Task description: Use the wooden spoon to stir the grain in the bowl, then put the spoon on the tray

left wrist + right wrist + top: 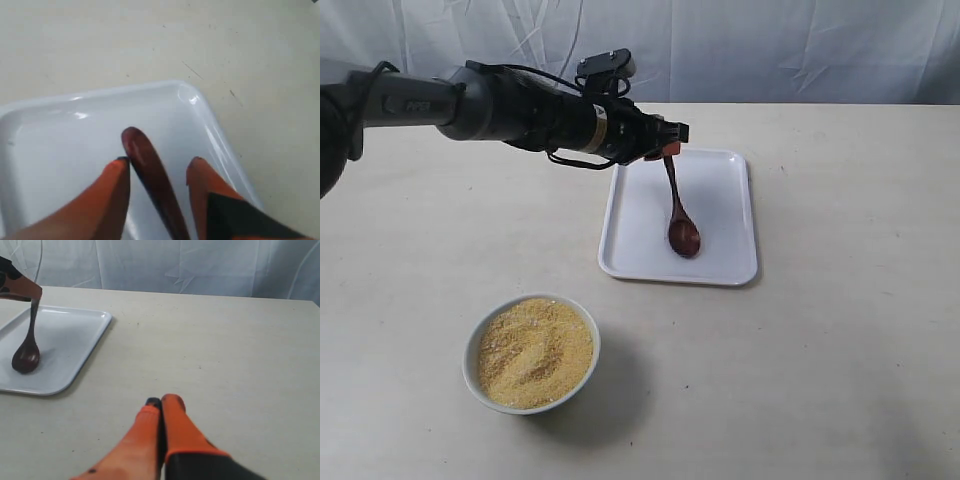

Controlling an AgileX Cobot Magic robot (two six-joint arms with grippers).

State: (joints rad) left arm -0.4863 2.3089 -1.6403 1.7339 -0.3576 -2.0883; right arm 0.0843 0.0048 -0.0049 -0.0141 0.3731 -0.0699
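The desk (840,380) carries a white tray (720,205) and, well apart from it, a bowl (470,372) heaped with grain (535,352). The wooden spoon (682,232) stands on the tray, scoop down, handle rising between the left fingers (112,195), which are apart. The right fingers (175,430) are together, empty. The spoon looks light, stiff and smooth: best pinched mid-handle

No readable text; a pale marking on the left arm (417,103) is blurred.
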